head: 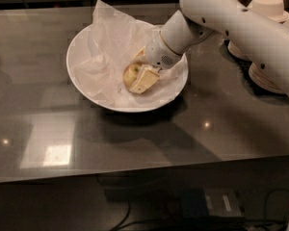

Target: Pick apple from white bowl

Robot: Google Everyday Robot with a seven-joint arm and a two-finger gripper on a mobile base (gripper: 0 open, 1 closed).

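1. The gripper [142, 74] is down inside the white bowl [111, 105], its cream, wedge-shaped end pressed against the right side of the apple [130, 75]. Whether it is clamped on the fruit or only set against it cannot be told.
2. At the left, the table [38, 129] is a dark grey, glossy slab with a pale square reflection and small glints of light.
3. The white bowl stands left of centre on the table. It is wide, shallow, round and smooth with a shine.
4. Crumpled white paper [108, 37] lines the bowl. It is thin and creased, and one pointed corner rises above the far rim.
5. The apple lies on the paper right of the bowl's middle. It is small, round and yellow-green with a darker blush.
6. The arm [231, 18] is a thick, smooth white tube with small dark dots, slanting from the upper right down to a ribbed wrist over the bowl.
7. At the far right, partly behind the arm, stand stacks of beige paper bowls [267, 6], matte and round.
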